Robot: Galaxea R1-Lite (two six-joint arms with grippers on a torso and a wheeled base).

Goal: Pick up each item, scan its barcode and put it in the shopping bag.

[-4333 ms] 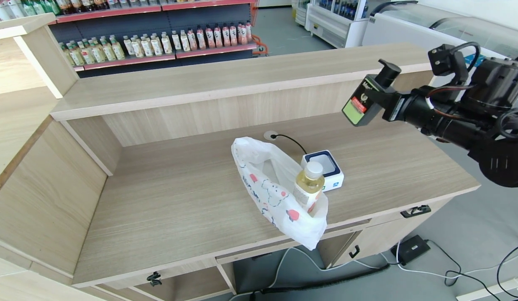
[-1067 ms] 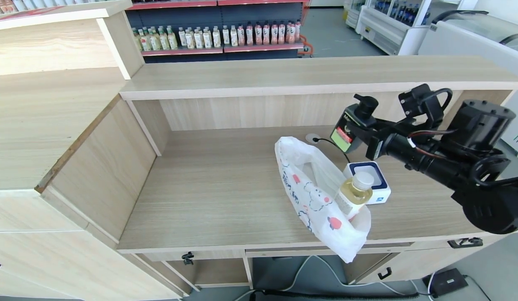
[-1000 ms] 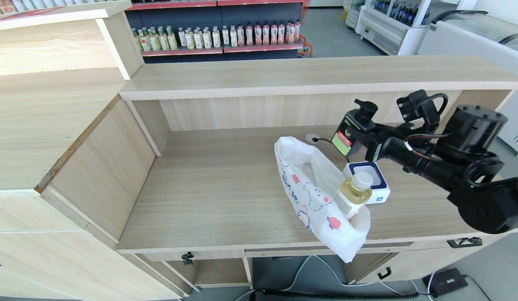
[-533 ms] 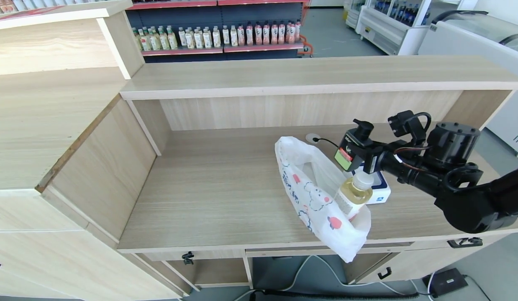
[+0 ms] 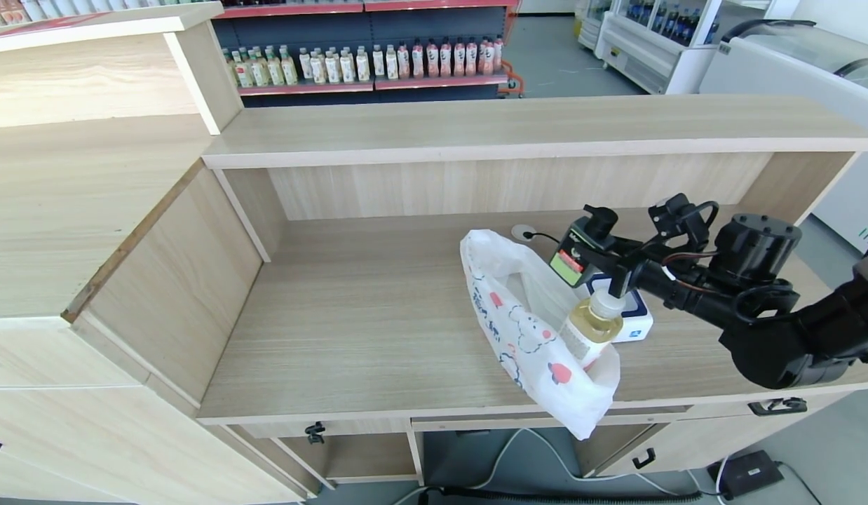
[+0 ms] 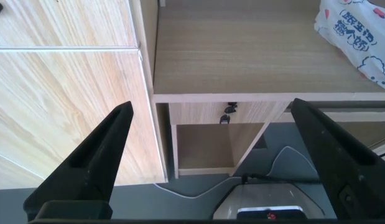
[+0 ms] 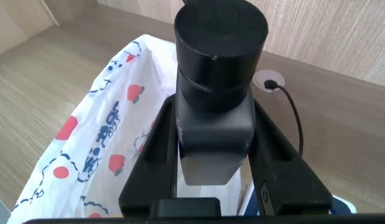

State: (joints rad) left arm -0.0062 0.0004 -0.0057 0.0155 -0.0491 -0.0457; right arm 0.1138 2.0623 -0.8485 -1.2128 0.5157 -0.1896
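Above the white square scanner with the dark-rimmed window (image 5: 636, 321), at the right part of the pale wood-grain table (image 5: 378, 315), the right pincer (image 5: 606, 261) pinches a small dark squarish bottle with a black round cap and a green-and-red label (image 5: 571, 259). The bottle is held clear of the table, with its labelled end over the mouth of the white thin-film shopping bag printed with red and blue figures (image 5: 525, 330). One finger lies flat on each side of the dark body, below the cap.

The dark bottle appears rigid and probably light to moderate in weight. Its flat sides give the fingers good seating. The round cap is a poorer hold, since it is smooth and could turn or slip. The barcode position cannot be determined.

The bag is soft and has no shape of its own. Its near end overhangs the table's front edge. A clear bottle of yellow liquid with a white cap (image 5: 592, 326) stands tilted inside that end, just beside the scanner. The free opening lies at the far end. A release low inside the mouth is judged safest, because the film can fold shut and the standing bottle can be knocked.

The left pincer (image 6: 211, 106) is spread and empty, above table height in front of the table's front edge.
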